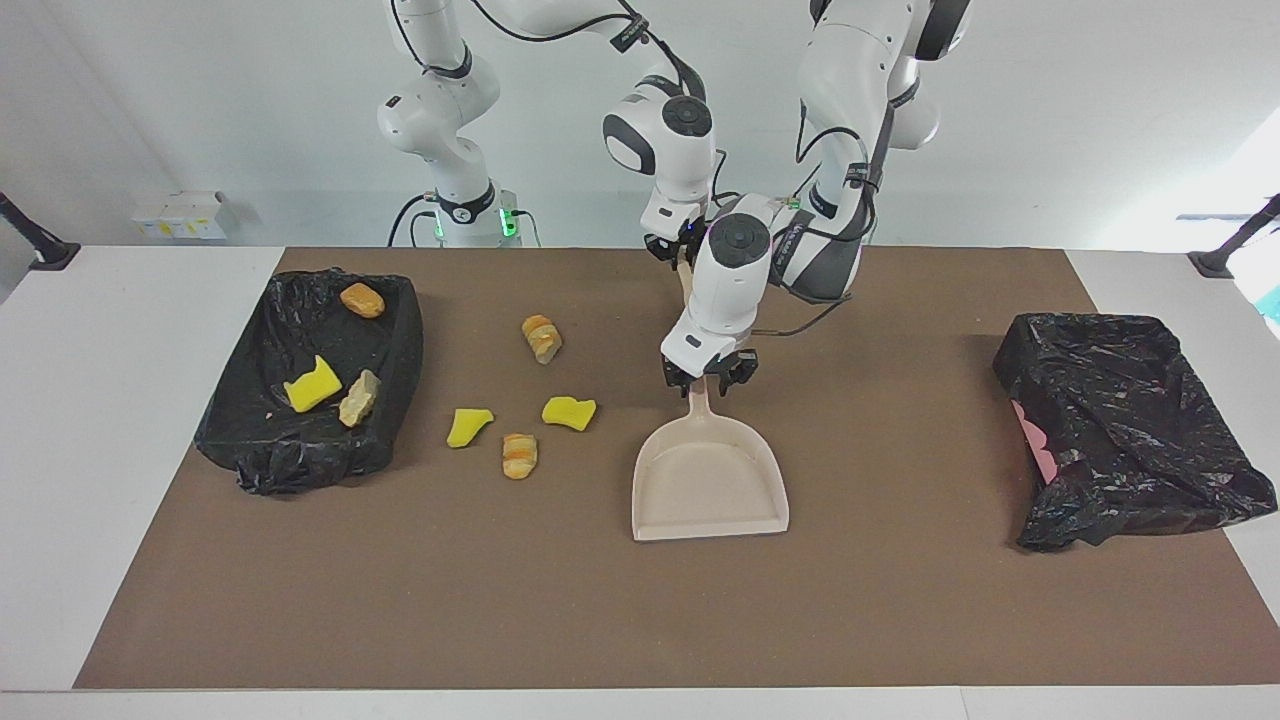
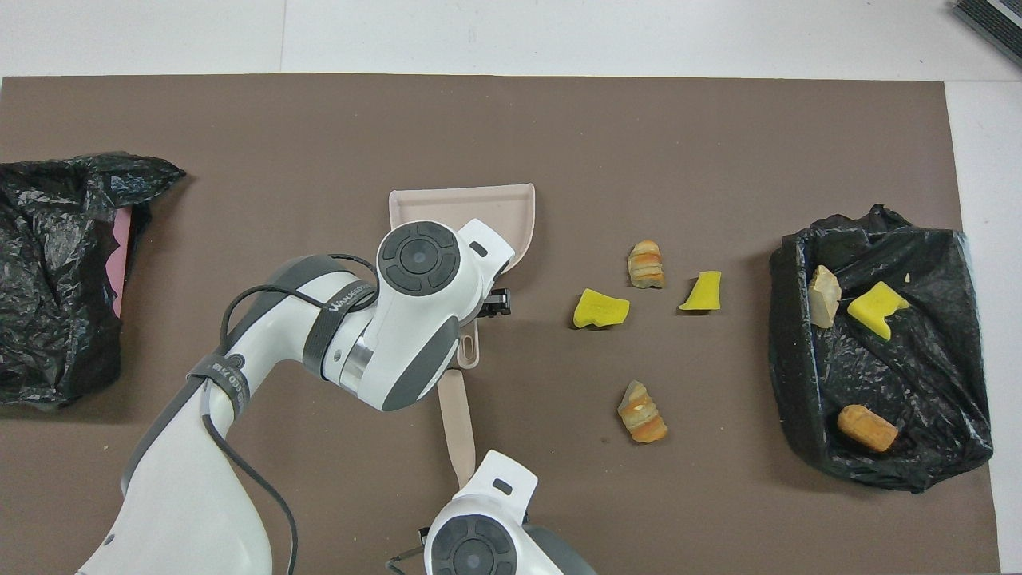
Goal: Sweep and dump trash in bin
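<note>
Trash (image 1: 518,455) lies scattered: four pieces on the desk (image 1: 900,600) between dustpan (image 1: 710,480) and a black-lined bin (image 1: 250,440), three more inside it. Facing view shows the left end effector (image 1: 709,374) closing on the dustpan handle, which the overhead view's arm hides. Right end effector (image 1: 680,248) is closed on a beige brush handle (image 2: 455,419). Another black bag (image 1: 1130,430) sits toward the left arm's end.

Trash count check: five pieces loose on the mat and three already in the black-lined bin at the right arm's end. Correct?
Not quite. The overhead view shows four loose trash pieces on the mat: two yellow sponge chunks and two striped bread lumps. The rest holds: three pieces lie in the black-lined bin at the right arm's end.
</note>
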Robot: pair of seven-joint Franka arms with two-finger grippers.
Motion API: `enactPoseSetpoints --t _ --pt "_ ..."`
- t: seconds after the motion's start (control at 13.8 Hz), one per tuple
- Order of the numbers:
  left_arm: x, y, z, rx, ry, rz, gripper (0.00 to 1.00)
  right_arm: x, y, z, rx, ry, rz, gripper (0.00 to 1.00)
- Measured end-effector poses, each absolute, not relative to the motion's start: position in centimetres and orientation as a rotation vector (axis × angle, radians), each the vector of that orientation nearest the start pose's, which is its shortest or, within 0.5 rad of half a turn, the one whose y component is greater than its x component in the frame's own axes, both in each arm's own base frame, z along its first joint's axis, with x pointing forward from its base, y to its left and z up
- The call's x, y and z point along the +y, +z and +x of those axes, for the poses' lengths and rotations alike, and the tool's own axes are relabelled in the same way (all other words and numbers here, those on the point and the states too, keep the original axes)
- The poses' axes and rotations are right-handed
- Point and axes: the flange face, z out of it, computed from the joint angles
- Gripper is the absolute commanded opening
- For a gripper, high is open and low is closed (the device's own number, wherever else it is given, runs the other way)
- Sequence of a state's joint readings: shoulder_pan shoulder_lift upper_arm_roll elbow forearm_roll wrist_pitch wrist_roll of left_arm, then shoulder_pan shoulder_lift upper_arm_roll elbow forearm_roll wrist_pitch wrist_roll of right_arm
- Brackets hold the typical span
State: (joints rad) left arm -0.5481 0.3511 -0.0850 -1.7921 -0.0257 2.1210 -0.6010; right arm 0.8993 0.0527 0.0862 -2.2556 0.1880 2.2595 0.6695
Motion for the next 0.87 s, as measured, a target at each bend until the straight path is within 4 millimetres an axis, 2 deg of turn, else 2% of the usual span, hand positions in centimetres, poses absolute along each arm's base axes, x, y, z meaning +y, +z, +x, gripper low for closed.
enactPoseSetpoints --t 0.22,0.43,0.65,0.87 --pt "-37.6 35.9 51.9 0.015 0.072 -3.171 0.00 43.3 34.9 28.0 -0.240 0.253 -3.079 0.00" --pt "-36.8 36.9 52.8 -0.015 0.050 -3.177 0.00 40.6 38.0 28.2 -0.131 0.349 -3.133 0.00" --pt "-34.4 39.7 54.8 -0.058 0.026 -3.176 0.00 37.5 40.3 28.8 0.055 0.433 -3.179 0.00" --pt "-31.4 42.1 55.9 0.046 0.062 -3.140 0.00 36.3 40.1 28.4 0.360 0.462 -3.256 0.00"
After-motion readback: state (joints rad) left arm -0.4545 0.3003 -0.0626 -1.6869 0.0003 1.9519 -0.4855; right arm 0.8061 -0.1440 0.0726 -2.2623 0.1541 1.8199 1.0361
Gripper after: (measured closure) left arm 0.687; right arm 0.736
